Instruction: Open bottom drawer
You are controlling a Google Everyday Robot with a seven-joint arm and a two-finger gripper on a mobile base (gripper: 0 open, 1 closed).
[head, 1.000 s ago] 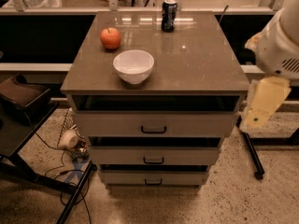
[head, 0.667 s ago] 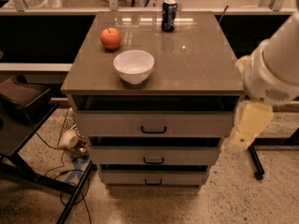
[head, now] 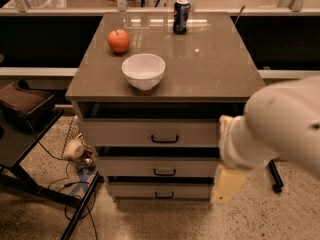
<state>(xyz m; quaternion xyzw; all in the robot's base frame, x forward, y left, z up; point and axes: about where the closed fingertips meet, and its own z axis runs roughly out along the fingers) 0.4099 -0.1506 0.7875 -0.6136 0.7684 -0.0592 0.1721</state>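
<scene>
Bottom drawer (head: 135, 190) sits lowest in the cabinet & looks shut, w/ its black bar handle (head: 164, 195) at centre. The gripper (head: 227, 185) hangs just beside the drawer's right end, off to the side of the handle; can't tell whether it's open or closed. Risks, imo: the middle drawer (head: 130, 168) is close above, so a slightly high approach could hook the wrong handle, and a hard tug may rock the bowl (head: 143, 70) on the surface (head: 215, 64).
</scene>
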